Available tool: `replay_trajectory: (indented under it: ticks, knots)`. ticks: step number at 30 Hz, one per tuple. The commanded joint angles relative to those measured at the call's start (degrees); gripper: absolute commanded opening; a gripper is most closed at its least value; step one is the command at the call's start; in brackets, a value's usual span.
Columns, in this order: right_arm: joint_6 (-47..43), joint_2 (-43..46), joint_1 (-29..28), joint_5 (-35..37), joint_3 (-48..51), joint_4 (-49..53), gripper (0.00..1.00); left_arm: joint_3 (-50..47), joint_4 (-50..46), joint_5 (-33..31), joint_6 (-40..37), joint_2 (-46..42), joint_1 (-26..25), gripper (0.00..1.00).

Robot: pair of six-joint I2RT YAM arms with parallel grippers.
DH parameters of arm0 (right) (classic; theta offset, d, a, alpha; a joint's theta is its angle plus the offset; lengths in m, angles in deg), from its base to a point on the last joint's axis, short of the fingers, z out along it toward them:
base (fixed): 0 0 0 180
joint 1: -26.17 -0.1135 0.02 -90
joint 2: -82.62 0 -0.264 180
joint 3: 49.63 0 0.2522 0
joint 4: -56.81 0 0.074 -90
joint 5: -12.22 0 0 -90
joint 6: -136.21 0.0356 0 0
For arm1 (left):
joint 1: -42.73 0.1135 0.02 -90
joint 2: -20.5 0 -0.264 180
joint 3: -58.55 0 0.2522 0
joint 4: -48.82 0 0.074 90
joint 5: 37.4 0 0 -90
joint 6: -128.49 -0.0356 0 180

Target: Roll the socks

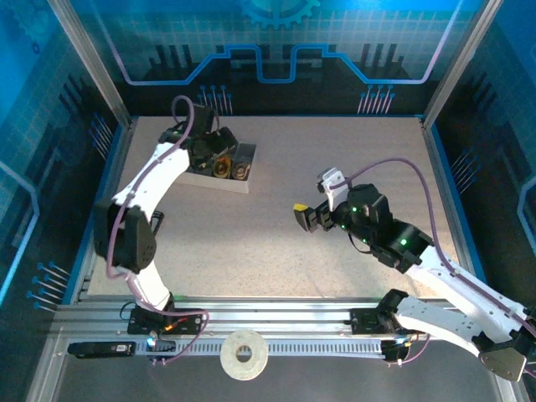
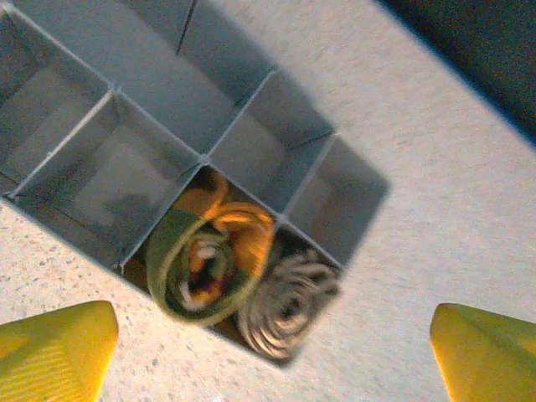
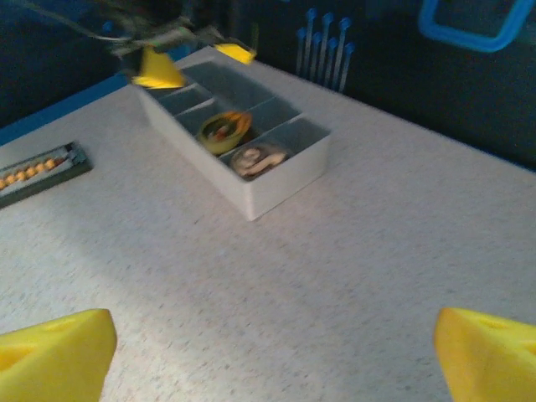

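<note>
Both socks are rolled up and stand in neighbouring end compartments of the grey tray [image 2: 352, 180]. The olive-green and orange roll [image 2: 205, 264] is beside the beige-brown roll [image 2: 289, 306]. My left gripper [image 2: 272, 368] hangs open just above them with nothing between its yellow fingers [image 2: 54, 352]. From above, the tray [image 1: 245, 154] lies at the back left under the left gripper [image 1: 205, 151]. My right gripper [image 1: 306, 216] is open over bare table at mid-right. It faces the tray [image 3: 276, 188], where the olive roll [image 3: 222, 130] and the beige roll [image 3: 258, 159] show.
A dark strip with orange beads [image 3: 38, 172] lies left of the tray by the table edge. A white tape roll [image 1: 244, 354] sits on the front rail. Blue enclosure walls close the back and sides.
</note>
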Motion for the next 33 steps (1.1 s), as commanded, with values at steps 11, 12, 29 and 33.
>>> replay_trajectory:
  ticks: [11,12,29,33]
  knots:
    - [4.92,10.08,7.04,34.49,8.70,7.45,1.00,-27.75,-9.17,-25.46,9.25,-36.72,0.89,0.99]
    - [3.30,10.87,8.58,34.33,11.44,6.36,1.00,-31.58,-8.04,-28.47,6.79,-39.86,0.91,0.99]
    - [-10.68,-14.71,31.61,1.39,29.96,-35.71,1.00,-65.24,52.48,-20.76,-30.26,-32.12,6.95,0.99]
    - [-12.65,-21.18,36.05,-9.33,29.47,-47.37,1.00,-65.02,66.71,-14.46,-32.92,-21.21,10.62,0.99]
